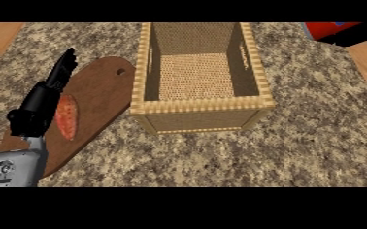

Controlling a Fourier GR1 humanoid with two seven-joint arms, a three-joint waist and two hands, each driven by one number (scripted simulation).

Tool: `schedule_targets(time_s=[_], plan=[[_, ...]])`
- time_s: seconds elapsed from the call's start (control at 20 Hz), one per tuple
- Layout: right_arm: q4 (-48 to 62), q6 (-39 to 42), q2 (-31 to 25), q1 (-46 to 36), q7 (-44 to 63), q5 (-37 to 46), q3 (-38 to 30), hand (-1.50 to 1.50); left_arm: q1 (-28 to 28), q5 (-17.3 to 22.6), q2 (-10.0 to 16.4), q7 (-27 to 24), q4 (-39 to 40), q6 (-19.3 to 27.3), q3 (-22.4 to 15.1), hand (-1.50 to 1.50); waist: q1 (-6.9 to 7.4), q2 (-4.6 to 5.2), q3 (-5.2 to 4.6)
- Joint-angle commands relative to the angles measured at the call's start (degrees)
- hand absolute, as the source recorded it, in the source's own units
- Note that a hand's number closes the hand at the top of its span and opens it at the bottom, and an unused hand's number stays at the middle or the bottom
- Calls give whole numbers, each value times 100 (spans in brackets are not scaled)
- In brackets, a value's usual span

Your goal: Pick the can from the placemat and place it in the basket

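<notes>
Which thing is the can I cannot tell: a red thing (326,29) (cut off at the far right corner) lies well apart from the basket (201,107). The left robot hand (41,106) rises upright over a brown board (104,94), fingers straight, released, beside an orange oblong (68,119).

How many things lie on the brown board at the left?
1: an orange-red oblong thing near the middle of the brown board, beside the left hand. The hand covers part of the board, so more may be hidden.

You can't identify far-right red object (327,28), cut off by edge; left hand (36,109) hides part of orange-red item (69,120) on board (100,94).
</notes>
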Motion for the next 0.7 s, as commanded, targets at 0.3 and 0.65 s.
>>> schedule_targets(time_s=[0.3, 0.65], plan=[[-1198, 1820, 267, -1645, 2149, -1204, -12, 150, 219, -96, -65, -35, -183, -3, -75, 0, 27, -17, -5], [-2010, 1767, 1444, -2274, 4098, -1447, 538, 150, 5, -11, -65, 124, -172, -46, 19, 0, 2, -6, -4]])
